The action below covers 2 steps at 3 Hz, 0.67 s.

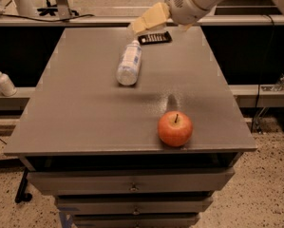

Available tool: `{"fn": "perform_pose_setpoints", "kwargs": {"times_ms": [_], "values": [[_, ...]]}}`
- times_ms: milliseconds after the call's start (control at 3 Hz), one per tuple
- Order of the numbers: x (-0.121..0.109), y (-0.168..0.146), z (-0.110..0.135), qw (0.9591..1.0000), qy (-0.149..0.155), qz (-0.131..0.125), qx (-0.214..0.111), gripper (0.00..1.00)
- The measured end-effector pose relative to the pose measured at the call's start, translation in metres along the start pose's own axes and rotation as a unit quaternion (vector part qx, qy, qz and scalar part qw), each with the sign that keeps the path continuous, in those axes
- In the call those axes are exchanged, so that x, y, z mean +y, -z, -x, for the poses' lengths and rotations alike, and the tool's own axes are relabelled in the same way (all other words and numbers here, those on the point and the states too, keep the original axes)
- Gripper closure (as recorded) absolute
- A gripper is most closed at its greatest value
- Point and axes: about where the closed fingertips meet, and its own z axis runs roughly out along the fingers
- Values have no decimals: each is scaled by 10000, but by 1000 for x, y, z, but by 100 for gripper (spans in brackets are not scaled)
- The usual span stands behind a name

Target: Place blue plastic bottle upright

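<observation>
The blue plastic bottle (129,63) lies on its side on the grey table (80,118), left of the middle towards the back. Its white cap points to the far edge and its base points towards me. My gripper (142,24), tan at the tip on a white arm, hangs above the table's back edge. It is just above and behind the bottle's cap end, apart from the bottle and holding nothing.
A red apple (175,128) stands near the table's front right. A flat black device (155,37) lies at the back, just right of the bottle's cap. A white pump bottle (3,81) stands on a low ledge to the left. Drawers sit under the tabletop.
</observation>
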Motion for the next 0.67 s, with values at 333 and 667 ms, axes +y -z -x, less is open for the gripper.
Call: {"fn": "perform_pose_setpoints", "kwargs": {"times_ms": [333, 667], "values": [[4, -49, 35, 9982, -564, -132, 181, 0], [9, -89, 47, 9919, -1098, -445, 453, 0]]}}
